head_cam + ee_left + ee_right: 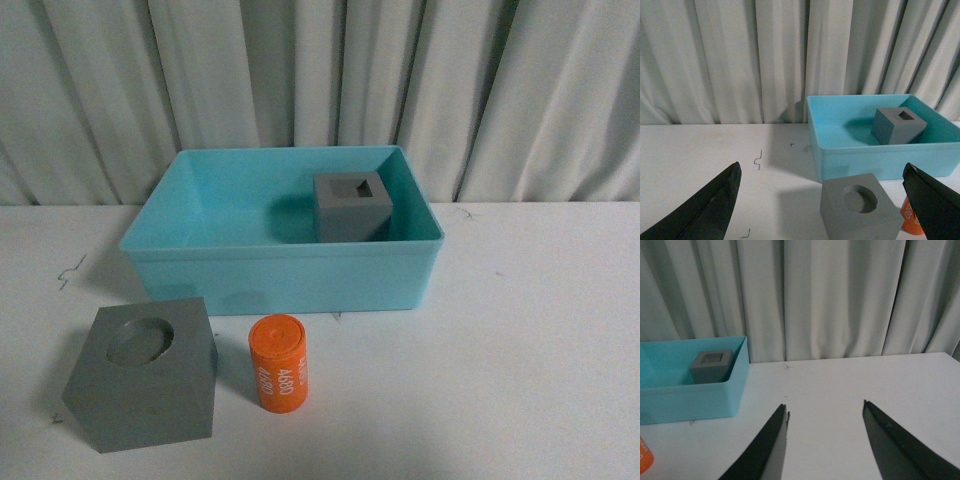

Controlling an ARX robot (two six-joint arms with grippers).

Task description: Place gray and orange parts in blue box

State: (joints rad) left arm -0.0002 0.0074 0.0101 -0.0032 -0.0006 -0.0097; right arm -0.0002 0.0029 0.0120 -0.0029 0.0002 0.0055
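A: Left hand [822,167]?
B: Wide open, holding nothing. The round-recess cube [860,210] sits on the counter [520,330] farther ahead of it and lower down, touching neither finger.
A: Orange cylinder [280,362]?
B: Just beside that cube, on its right in the front view, with a small gap. One left fingertip partly hides it in the left wrist view.
A: Right hand [824,405]?
B: Also open and empty, over bare counter, well apart from all the parts.
A: Blue box [280,280]?
B: Behind the cube and cylinder, near them, not touching. It's off to the right hand's left.
A: Anything in it?
B: The square-recess cube [350,207], upright in the back right part. A pale curtain [300,70] hangs behind.
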